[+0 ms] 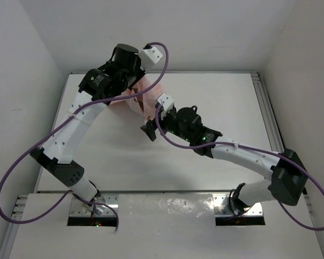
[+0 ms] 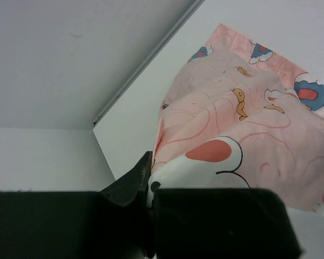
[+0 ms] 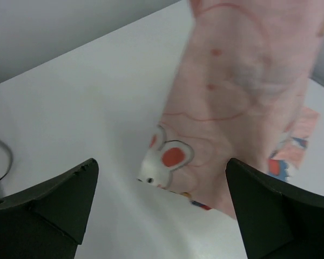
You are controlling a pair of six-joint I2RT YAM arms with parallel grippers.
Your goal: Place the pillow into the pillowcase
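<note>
The pink rabbit-print pillowcase hangs bunched at the back of the table, lifted at its top by my left gripper. In the left wrist view that gripper is shut on a fold of the pillowcase. My right gripper stands open just in front of the cloth's lower edge. Seen from the right wrist, the pillowcase drapes down between and beyond the spread fingers, with nothing gripped by the right gripper. The pillow is hidden or out of view.
The white table is boxed in by white walls at the back and sides. A metal rail runs along its right edge. Purple cables loop off both arms. The table's back edge lies close to the left gripper.
</note>
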